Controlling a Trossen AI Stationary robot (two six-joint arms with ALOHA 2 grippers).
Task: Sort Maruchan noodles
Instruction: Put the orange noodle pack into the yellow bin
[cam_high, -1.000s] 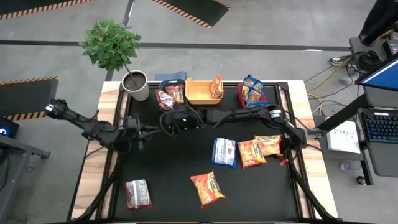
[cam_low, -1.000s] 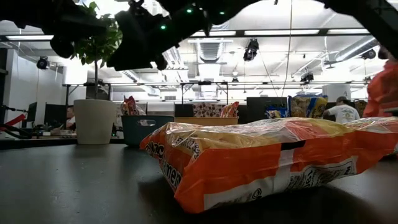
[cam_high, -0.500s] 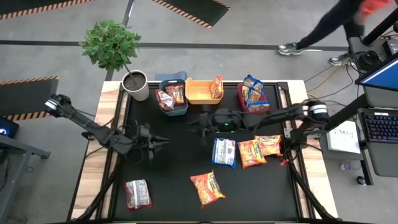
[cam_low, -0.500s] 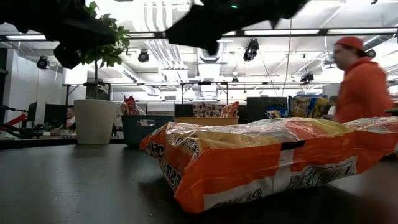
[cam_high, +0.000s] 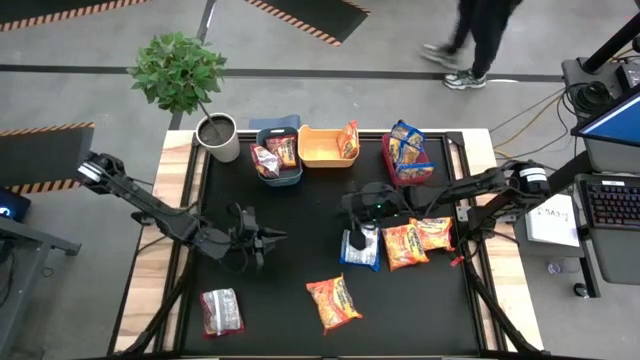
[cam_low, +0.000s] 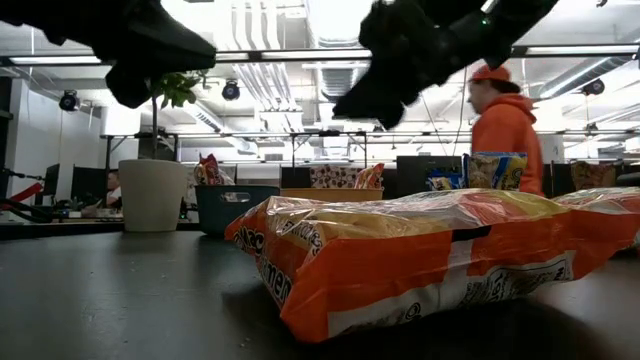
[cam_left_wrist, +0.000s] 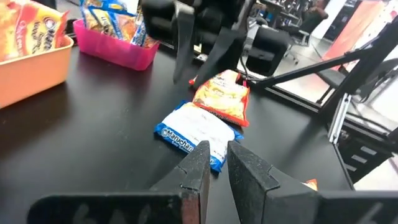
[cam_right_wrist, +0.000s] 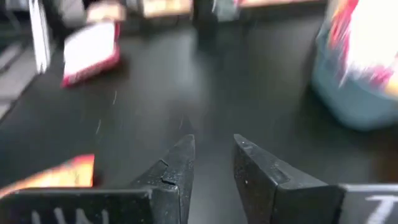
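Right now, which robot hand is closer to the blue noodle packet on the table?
The right hand. It hangs right over the blue noodle packet. The left hand is off to its side, across bare black table.

Black worktop (cam_high: 290, 310) seen with wooden side strips. Along its far edge, from the left corner rightward: white pot (cam_high: 219, 137) with a leafy plant (cam_high: 179, 70), blue bin (cam_high: 288, 177), yellow bin (cam_high: 318, 147), red bin (cam_high: 395, 166). The pot stands upright, just beside the blue bin; the three bins are set in a row, close together. Striped floor markings (cam_high: 305, 18) are seen beyond the far edge. Off the right edge: cables (cam_high: 535, 110), a keyboard (cam_high: 610, 203) and a laptop (cam_high: 610, 125). A person's legs (cam_high: 470, 40) are caught on the floor past the far right corner; in the low view a person in an orange hoodie and cap (cam_low: 505, 125) is seen behind the worktop.
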